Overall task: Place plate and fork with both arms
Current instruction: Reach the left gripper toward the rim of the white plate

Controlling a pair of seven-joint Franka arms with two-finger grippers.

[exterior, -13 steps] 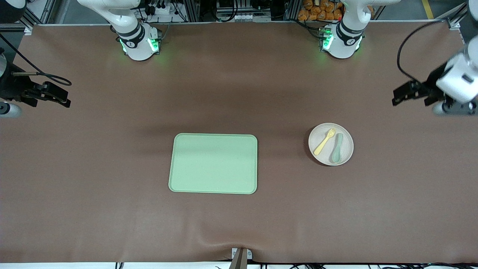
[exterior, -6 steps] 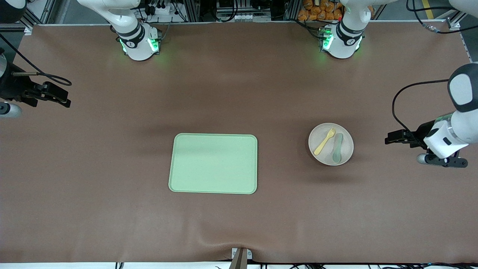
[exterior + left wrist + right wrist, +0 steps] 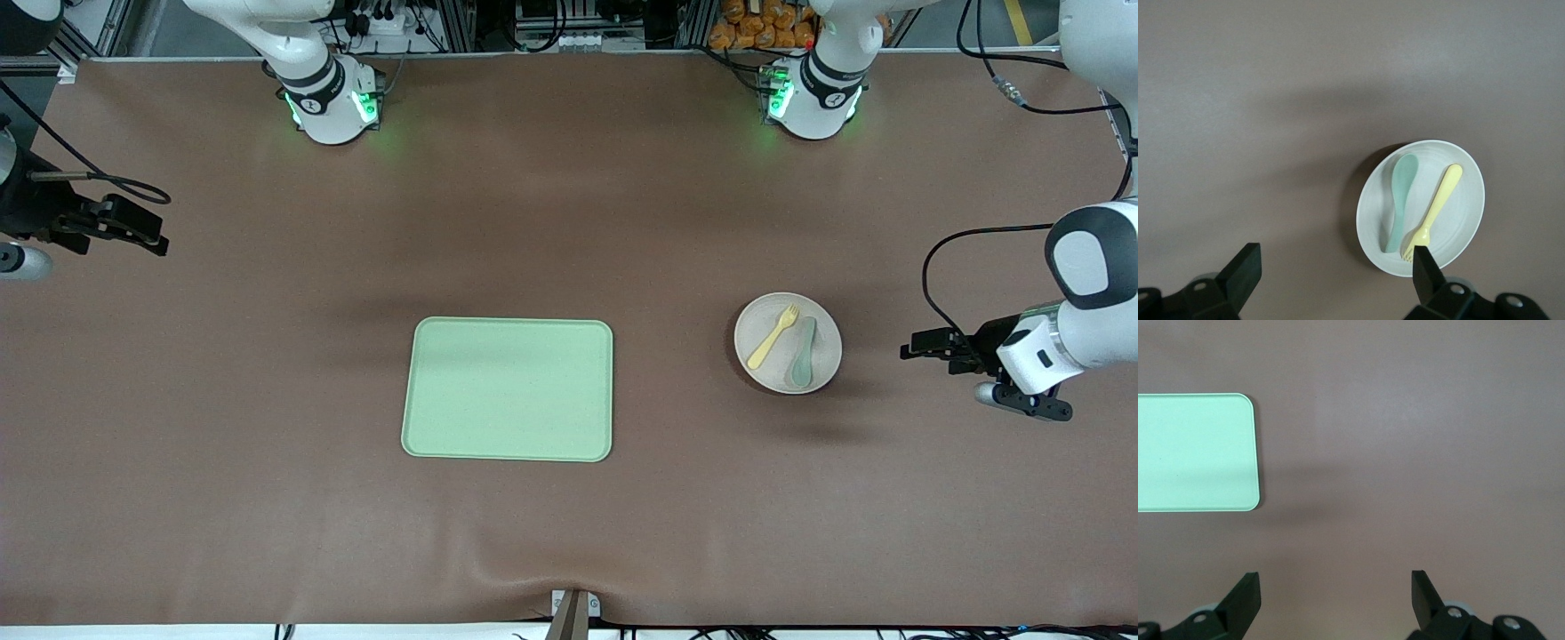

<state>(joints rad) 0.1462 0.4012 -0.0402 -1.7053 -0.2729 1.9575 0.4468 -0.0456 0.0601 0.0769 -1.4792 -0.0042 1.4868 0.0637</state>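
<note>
No readable writing or brand shows on any item; the left gripper point(image 3: 916, 348) hangs over bare brown table just beside the small round speckled off-white plate point(image 3: 827, 356), fingers spread wide, holding and touching nothing; on that plate lie the short yellow plastic fork point(image 3: 772, 337) and a muted teal spoon point(image 3: 803, 352) side by side; the right gripper point(image 3: 147, 233) waits with fingers wide apart and empty over the right arm's end of the table, well apart from the rectangular light-green tray point(image 3: 508, 389).
</note>
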